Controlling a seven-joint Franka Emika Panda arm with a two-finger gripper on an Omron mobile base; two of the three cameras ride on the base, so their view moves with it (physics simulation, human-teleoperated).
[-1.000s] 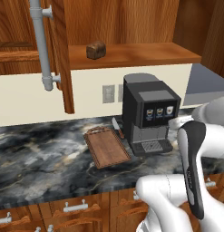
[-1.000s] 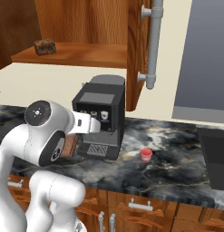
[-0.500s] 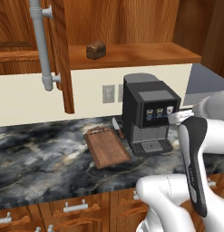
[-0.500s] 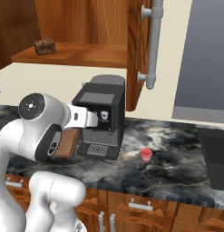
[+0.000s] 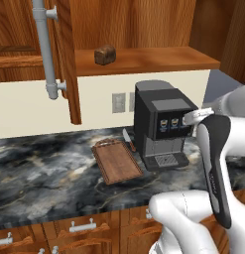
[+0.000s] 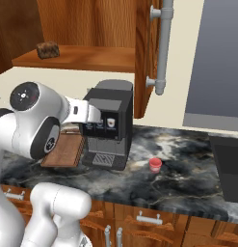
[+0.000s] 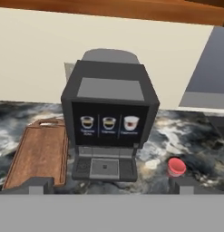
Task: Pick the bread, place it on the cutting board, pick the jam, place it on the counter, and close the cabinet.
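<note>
worktop [image 5: 44, 173]: dark grey-black marble, pale veins, runs the full width under the wall units. Also seen in right base view [image 6: 188, 169] and hand view [image 7: 195, 145].
coffee machine [image 5: 161, 124]: dark box, three cup icons on its front, stands on the worktop against the cream wall; drip tray at its foot.
cutting board [image 5: 116, 161]: reddish-brown, flat on the worktop, just beside the machine, handle end toward the wall. Nothing on it.
knife [image 5: 127, 139]: lies between board and machine, near the wall; small, detail unclear.
bread [image 5: 105, 54]: dark brown chunk on the wooden shelf [image 5: 158, 58] above the worktop, well apart from the board.
jam [image 6: 155, 165]: small red jar with a pale band, upright on the worktop, on the far side of the machine from the board. Hand view puts it low, near one fingertip [image 7: 176, 166].
cabinet [image 5: 69, 59]: reddish-brown wood, door standing open edge-on, long grey tube handle [image 5: 44, 44] down its front.
pincer [image 7: 109, 186]: fingers spread wide, nothing between them; aimed at the machine's front, clear of all items.
wall: cream panel behind the machine, socket plate [image 5: 119, 102] beside it.
drawers [image 5: 84, 227]: wooden fronts under the worktop, short silver handles.
right side: dark grey panel [image 6: 217, 62] past the cabinet.
</note>
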